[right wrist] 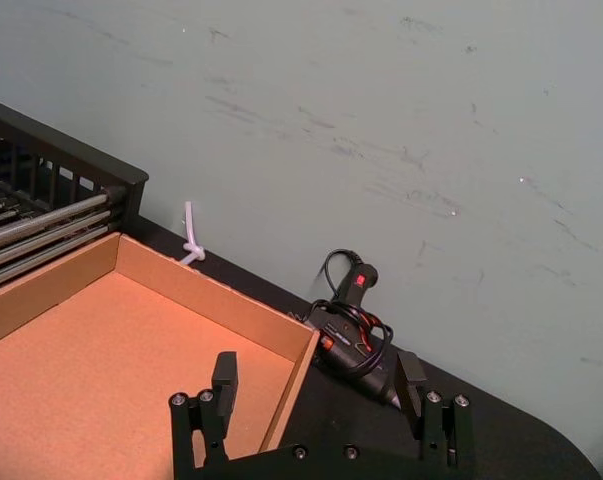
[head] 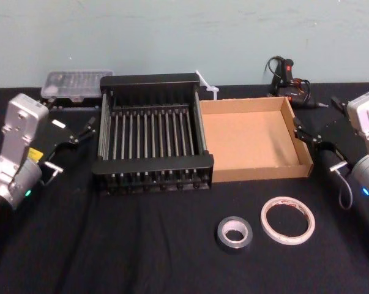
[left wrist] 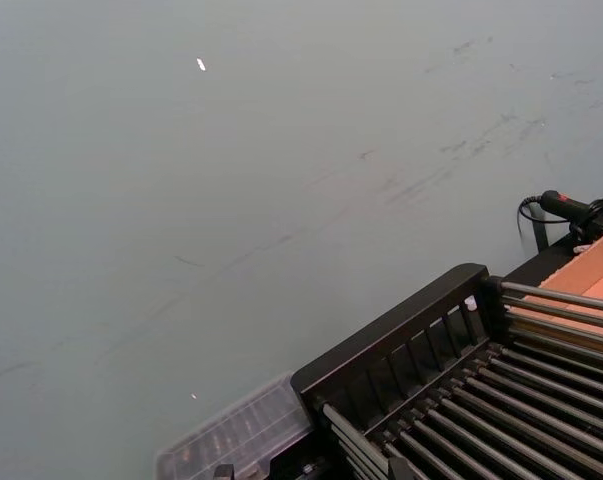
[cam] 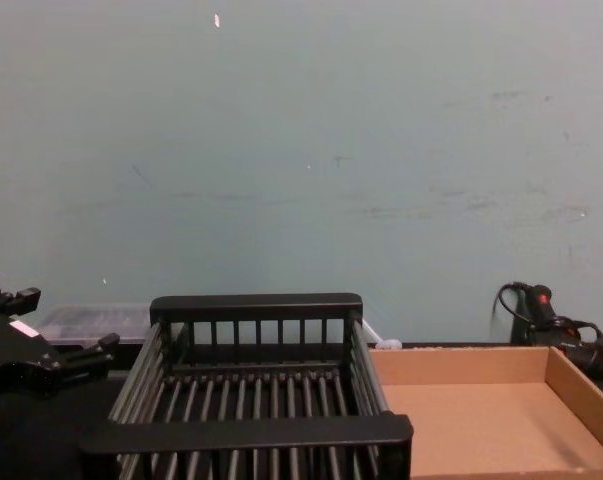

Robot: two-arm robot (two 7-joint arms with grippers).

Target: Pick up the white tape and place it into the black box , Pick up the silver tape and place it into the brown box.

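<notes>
White tape (head: 287, 220): thin wide ring, flat on the black cloth at front right, red-orange print on inner face. Silver tape (head: 234, 234) just beside it on its left, not touching; smaller, thick grey roll w/ dark outer band, pale core. Both lie nearer the robot than the boxes.

Black box (head: 152, 162) sits mid-table: slatted walls, parallel bars for a floor, flat wide rim. Brown box (head: 297, 141) pressed against its right side; shallow cardboard tray, low walls.

Left gripper (head: 80, 130) hangs left of the black box, fingers apart, holding nothing. Right gripper (right wrist: 316, 385) by the brown box's right wall, fingers wide apart, nothing between.

Farther back: clear plastic case (head: 74, 84) behind-left of the black box, a black corded tool w/ red switch (right wrist: 356, 320) behind the tray's far right corner, white ties (right wrist: 191, 238) at the wall.
</notes>
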